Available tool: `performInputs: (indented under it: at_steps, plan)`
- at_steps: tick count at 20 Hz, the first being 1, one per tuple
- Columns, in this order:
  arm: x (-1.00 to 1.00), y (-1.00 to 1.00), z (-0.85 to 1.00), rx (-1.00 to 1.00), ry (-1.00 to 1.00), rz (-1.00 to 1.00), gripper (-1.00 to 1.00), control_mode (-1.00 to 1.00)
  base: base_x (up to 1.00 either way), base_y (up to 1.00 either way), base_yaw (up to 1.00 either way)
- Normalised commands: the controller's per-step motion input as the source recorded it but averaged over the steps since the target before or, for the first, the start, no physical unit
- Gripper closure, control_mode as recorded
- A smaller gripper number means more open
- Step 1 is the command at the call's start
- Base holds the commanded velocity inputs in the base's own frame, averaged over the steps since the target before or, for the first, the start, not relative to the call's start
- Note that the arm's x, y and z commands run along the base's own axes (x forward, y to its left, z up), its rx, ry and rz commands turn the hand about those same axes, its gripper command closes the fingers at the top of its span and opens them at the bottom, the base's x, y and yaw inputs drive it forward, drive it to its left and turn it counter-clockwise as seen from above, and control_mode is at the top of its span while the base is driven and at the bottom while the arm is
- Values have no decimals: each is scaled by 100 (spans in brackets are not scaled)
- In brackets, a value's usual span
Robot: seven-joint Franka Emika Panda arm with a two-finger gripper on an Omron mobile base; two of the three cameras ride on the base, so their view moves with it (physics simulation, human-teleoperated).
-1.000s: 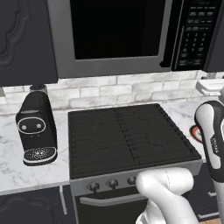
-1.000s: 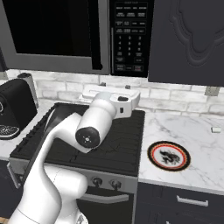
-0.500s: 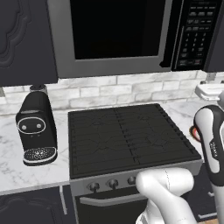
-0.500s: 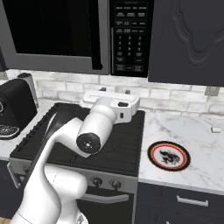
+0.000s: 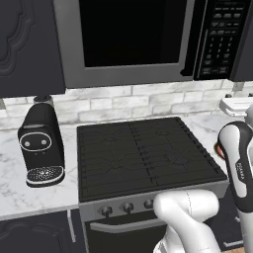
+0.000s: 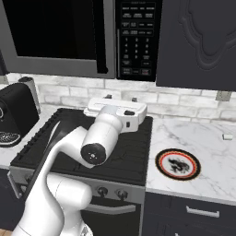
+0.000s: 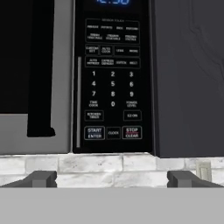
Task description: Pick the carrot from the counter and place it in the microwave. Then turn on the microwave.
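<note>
Gripper [image 7: 112,178] spread wide, empty, facing microwave [image 7: 74,78] button panel [image 7: 112,78]; door closed; carrot location cannot tell, not seen on counter [image 6: 203,152] near red-rimmed plate [image 6: 178,164]; judged: start button [image 7: 94,133] press left.

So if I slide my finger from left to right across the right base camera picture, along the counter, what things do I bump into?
Coffee machine → black stovetop → robot hand above the stove → red-rimmed plate on the white counter → small white thing near the wall.
</note>
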Motion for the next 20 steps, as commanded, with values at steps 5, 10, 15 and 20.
performInputs:
  at_steps: [5, 10, 15, 20]
  plan:
    - [7, 0, 0, 0, 0, 0, -100, -100, 0, 0, 0]
    - [12, 0, 0, 0, 0, 0, -100, -100, 0, 0, 0]
    - [5, 0, -3, 0, 0, 0, -100, -100, 0, 0, 0]
    - [21, 0, -4, 0, 0, 0, -100, -100, 0, 0, 0]
